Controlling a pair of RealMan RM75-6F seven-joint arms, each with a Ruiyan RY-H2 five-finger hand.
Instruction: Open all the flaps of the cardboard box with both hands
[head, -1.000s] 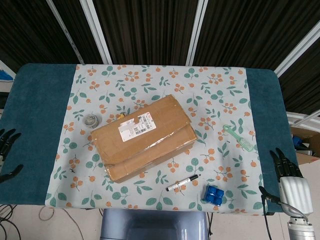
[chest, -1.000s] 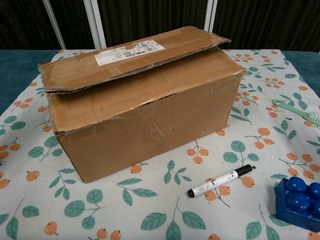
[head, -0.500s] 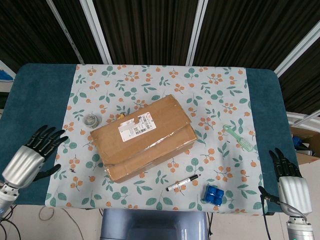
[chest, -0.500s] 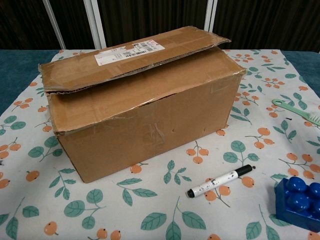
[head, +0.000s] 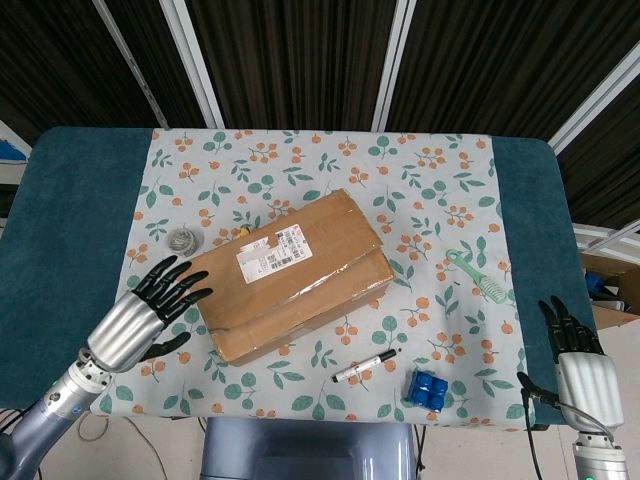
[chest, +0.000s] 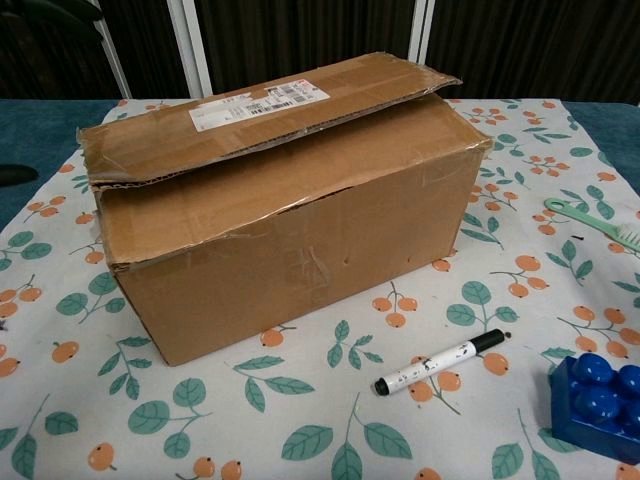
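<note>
A brown cardboard box (head: 288, 275) with a white shipping label lies slanted in the middle of the floral cloth; its top flaps are folded down, the upper one slightly lifted along its edge in the chest view (chest: 280, 190). My left hand (head: 140, 315) hovers just left of the box's left end, fingers spread toward it, holding nothing. Only dark fingertips (chest: 18, 176) show at the left edge of the chest view. My right hand (head: 580, 365) stays at the table's right front corner, fingers apart, far from the box.
A black-and-white marker (head: 364, 366) and a blue toy brick (head: 429, 388) lie in front of the box. A green brush (head: 477, 275) lies to its right, a small round metal tin (head: 184, 240) to its back left. Teal table (head: 70, 220) flanks the cloth.
My left hand has come in from the table's left edge to the box's left end, fingers spread. The right hand and the box have not moved.
</note>
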